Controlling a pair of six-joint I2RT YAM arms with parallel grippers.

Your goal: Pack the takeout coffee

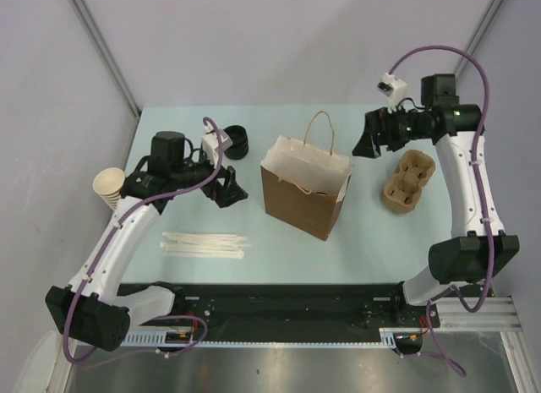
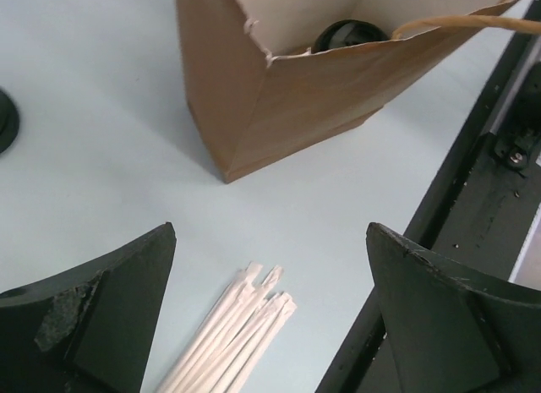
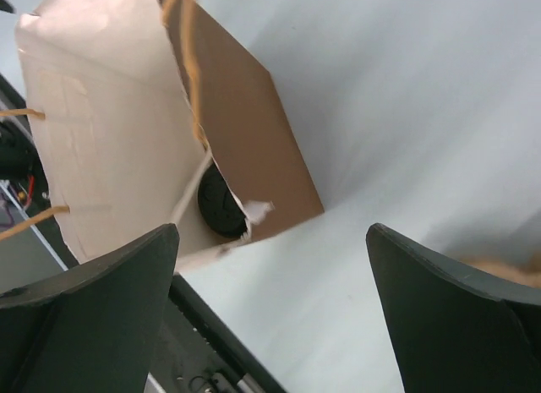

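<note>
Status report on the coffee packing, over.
Status: left tool open, empty. The right tool open, empty. The takeout coffee sits inside the paper bag, only its black top showing. Nothing in the way.

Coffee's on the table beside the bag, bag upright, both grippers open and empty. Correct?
One error: the coffee is inside the paper bag, not beside it; the left wrist view shows its black lid in the opening. Bag upright, left gripper and right gripper open and empty: correct.
</note>
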